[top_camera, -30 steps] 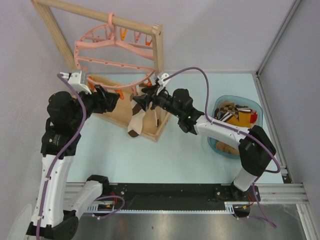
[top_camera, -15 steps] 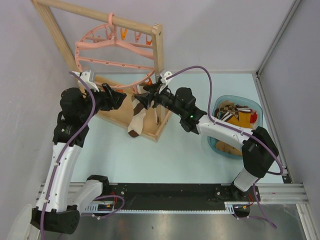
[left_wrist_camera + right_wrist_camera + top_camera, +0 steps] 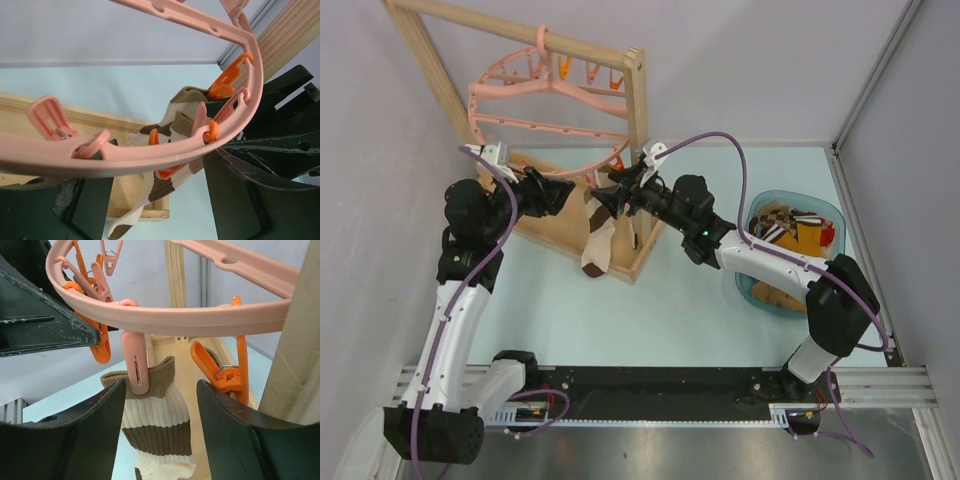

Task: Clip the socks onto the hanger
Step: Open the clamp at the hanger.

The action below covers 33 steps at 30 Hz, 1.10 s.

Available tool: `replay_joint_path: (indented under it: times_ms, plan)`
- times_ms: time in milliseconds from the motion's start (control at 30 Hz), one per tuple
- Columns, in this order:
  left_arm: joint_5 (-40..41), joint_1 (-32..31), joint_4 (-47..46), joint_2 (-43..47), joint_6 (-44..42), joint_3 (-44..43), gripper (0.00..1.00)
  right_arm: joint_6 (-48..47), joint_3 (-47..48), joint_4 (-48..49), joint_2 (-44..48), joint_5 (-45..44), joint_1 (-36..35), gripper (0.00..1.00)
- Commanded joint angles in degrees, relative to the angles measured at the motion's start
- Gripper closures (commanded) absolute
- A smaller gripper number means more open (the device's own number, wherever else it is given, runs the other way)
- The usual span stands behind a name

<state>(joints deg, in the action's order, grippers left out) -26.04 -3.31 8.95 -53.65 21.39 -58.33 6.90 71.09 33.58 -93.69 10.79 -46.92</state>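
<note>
The round pink hanger (image 3: pixel 550 105) hangs by its hook from the wooden rack frame (image 3: pixel 638 90). A cream-and-brown striped sock (image 3: pixel 597 243) hangs from its near rim. In the right wrist view a pink clip (image 3: pixel 135 367) sits on the sock's (image 3: pixel 157 420) brown cuff. My right gripper (image 3: pixel 608 200) is open, its jaws standing either side of the sock without touching it (image 3: pixel 160 405). My left gripper (image 3: pixel 558 192) is open just left of the sock, with the hanger rim (image 3: pixel 150 155) crossing in front of its fingers (image 3: pixel 240 200). The sock (image 3: pixel 172 135) hangs just beyond them.
A teal basket (image 3: pixel 756 212) at the right holds several more socks, among them an argyle one (image 3: pixel 775 220) and a mustard one (image 3: pixel 808 232). The rack's wooden base (image 3: pixel 560 232) lies under the hanger. Orange clips (image 3: pixel 220 372) hang from the rim beside the sock.
My left arm has moved slightly right and down, its gripper still by the hanger rim next to the sock. The right gripper has barely moved. The sock still hangs.
</note>
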Motion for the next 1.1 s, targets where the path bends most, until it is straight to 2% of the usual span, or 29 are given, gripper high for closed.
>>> replay_joint_path:
  times_ms: [0, 233, 667, 1067]
  plan:
    - [-3.93, 0.50, -7.63, -0.40, 1.55, 0.58, 0.28, -0.22, -0.16, 1.93, 2.46, 0.11, 0.60, 0.36]
    - [-4.98, 0.59, -7.89, -0.67, -0.12, -0.04, 0.32, 0.14, -0.42, 1.84, 2.55, 0.73, 0.69, 0.36]
    - [-3.58, 0.59, -8.69, -1.11, 1.99, 0.23, 0.41, 0.14, -0.69, 1.40, 3.16, 0.90, 0.60, 0.36]
    - [-1.74, -0.20, -8.25, 0.91, 6.39, 0.67, 0.42, 0.05, -1.66, 1.49, 3.78, -0.06, -0.19, 0.36]
